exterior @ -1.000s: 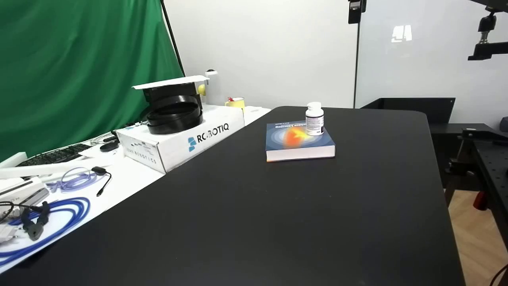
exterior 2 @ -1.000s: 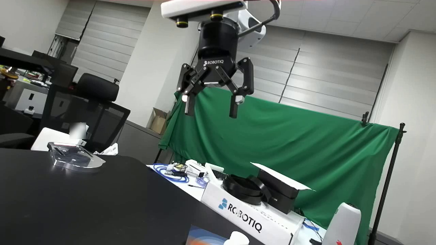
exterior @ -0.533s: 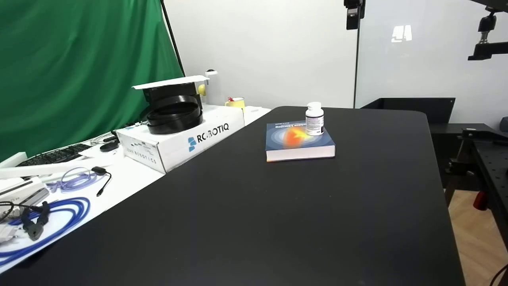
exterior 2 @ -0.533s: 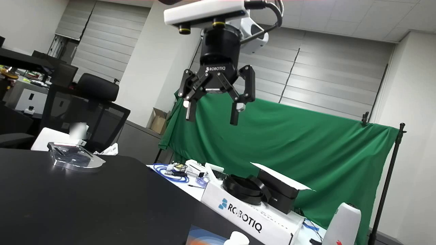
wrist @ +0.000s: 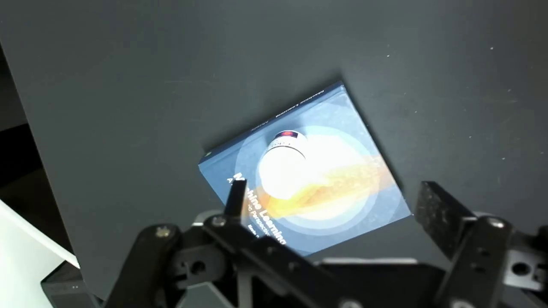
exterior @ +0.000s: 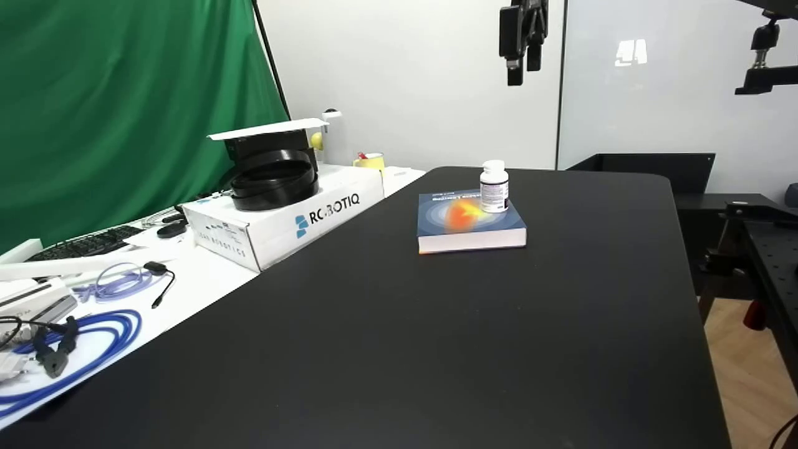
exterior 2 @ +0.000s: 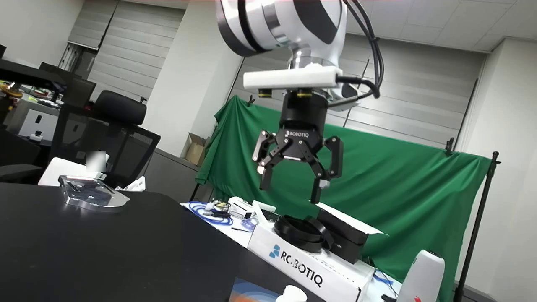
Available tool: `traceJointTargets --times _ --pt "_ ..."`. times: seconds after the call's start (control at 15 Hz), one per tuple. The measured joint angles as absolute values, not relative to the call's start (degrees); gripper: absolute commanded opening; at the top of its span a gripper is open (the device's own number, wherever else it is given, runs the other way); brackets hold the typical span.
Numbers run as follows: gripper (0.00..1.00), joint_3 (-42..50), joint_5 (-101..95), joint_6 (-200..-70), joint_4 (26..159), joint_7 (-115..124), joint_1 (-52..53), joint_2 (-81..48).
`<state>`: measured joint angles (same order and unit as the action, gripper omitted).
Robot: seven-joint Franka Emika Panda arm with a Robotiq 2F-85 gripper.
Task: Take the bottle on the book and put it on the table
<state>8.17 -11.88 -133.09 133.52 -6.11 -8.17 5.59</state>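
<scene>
In an exterior view the bottom edge cuts off the bottle (exterior 2: 292, 294) and the book (exterior 2: 248, 291), and a pale patch (exterior 2: 96, 161) near the worktop's (exterior 2: 105, 260) edge is blurred. In an exterior view the bottle's fine print is too small to read. In the wrist view the tool (wrist: 334, 188) hides some cover lettering.

I list one robotics lab with office fittings, seen through my exterior cameras: white robot arm (exterior 2: 308, 45); green cloth (exterior 2: 390, 184) hung on a stand; white carton (exterior: 280, 219) lettered ROBOTIQ; what looks like a keyboard (exterior: 87, 243), partly covered; mesh-backed office chair (exterior 2: 94, 136); pale window blinds (exterior 2: 411, 84).
</scene>
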Motion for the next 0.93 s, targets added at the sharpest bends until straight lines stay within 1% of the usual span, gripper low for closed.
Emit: traceJointTargets --times 0.53,0.93 --pt "1.0 9.61 -5.35 -143.02 125.26 -7.95 -10.0 -12.21" --pt "1.0 9.51 -2.01 -143.8 120.55 -7.53 -10.31 -21.39"
